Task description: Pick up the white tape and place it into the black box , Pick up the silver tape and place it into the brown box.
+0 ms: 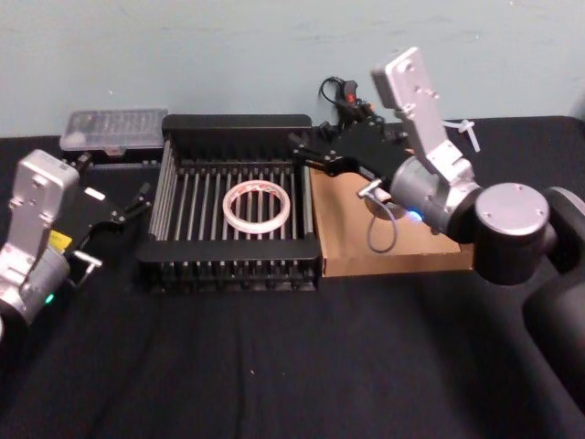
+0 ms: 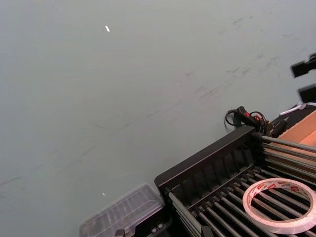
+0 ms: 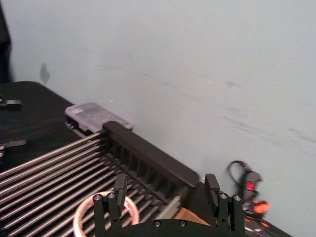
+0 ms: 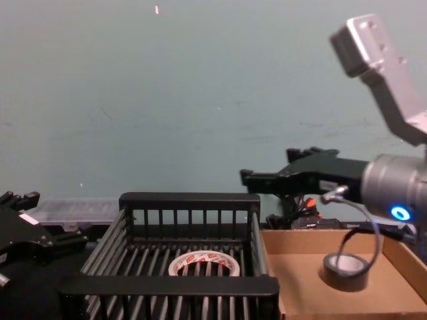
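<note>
Chest view: the silver tape [image 4: 346, 271] lies flat in the brown box [image 4: 297, 283]; the white tape [image 4: 204, 264] lies flat in the black box [image 4: 190, 201]. Both rolls look light and rigid; grip across the ring wall. Right gripper [image 3: 167, 190] hovers with fingers apart, empty. Left gripper [image 1: 139, 203] is parked beside the crate, fingers apart.

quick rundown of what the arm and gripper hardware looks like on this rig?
Both arms are silver-grey metal with rounded dark grey joints. Each wrist carries a pale grey boxy module. The left gripper and right gripper are black, with angular linkage bodies and slim flat fingers fixed by small screws. A grey cable loops under the right wrist, beside a blue light; the left arm shows a green light and a yellow label.
</note>
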